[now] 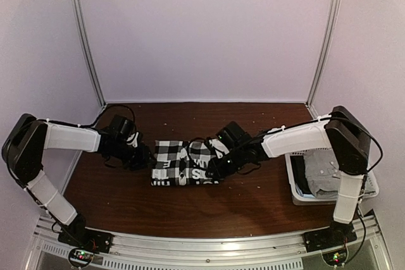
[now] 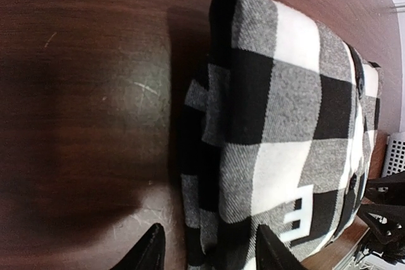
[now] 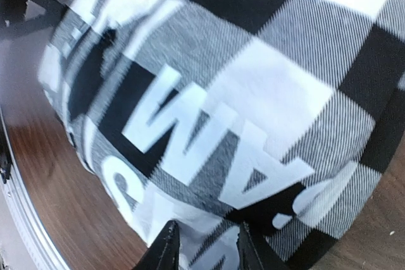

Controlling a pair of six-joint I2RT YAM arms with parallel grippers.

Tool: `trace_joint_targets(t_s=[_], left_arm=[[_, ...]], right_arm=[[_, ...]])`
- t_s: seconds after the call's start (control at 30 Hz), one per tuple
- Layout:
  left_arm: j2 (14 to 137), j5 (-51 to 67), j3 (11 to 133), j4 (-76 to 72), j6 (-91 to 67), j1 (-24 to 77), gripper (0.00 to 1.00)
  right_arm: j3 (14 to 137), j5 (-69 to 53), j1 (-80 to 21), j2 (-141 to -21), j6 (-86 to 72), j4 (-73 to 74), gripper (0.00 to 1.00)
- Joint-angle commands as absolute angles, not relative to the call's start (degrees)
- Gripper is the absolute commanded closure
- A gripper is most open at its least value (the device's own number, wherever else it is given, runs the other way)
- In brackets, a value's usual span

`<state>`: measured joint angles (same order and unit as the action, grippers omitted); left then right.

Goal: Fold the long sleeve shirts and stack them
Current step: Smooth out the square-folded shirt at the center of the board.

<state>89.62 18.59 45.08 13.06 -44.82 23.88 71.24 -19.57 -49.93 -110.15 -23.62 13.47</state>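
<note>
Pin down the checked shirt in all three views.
Top external: checked shirt lies folded at the centre of the frame.
Left wrist: it fills the right half.
Right wrist: it fills nearly the whole frame.
Shared landmark: its white lettering.

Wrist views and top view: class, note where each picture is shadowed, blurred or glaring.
Left wrist view: a broad soft shadow darkens the table beside the checked shirt, whose weave is sharp. Right wrist view: the shirt's upper-left part is blurred. Top external view: glare on the metal rail.
</note>
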Motion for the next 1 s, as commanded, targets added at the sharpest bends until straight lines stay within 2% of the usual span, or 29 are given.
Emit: trace_joint_targets(t_s=[0.0,0.6,0.97], left_arm=[[93.6,20.9,47.3,9.4,-42.0,23.4,0.5],[100.4,22.9,49.0,8.5,-42.4,23.9,0.62],[100.9,26.1,49.9,7.9,-44.6,25.0,0.71]], right_arm=[[65.8,-20.2,-50.2,-109.0,-26.1,9.8,0.67],[63.6,-20.1,-50.3,-107.4,-26.3,9.2,0.68],[66.4,-16.9,-50.2,-103.8,-25.5,11.2,0.64]])
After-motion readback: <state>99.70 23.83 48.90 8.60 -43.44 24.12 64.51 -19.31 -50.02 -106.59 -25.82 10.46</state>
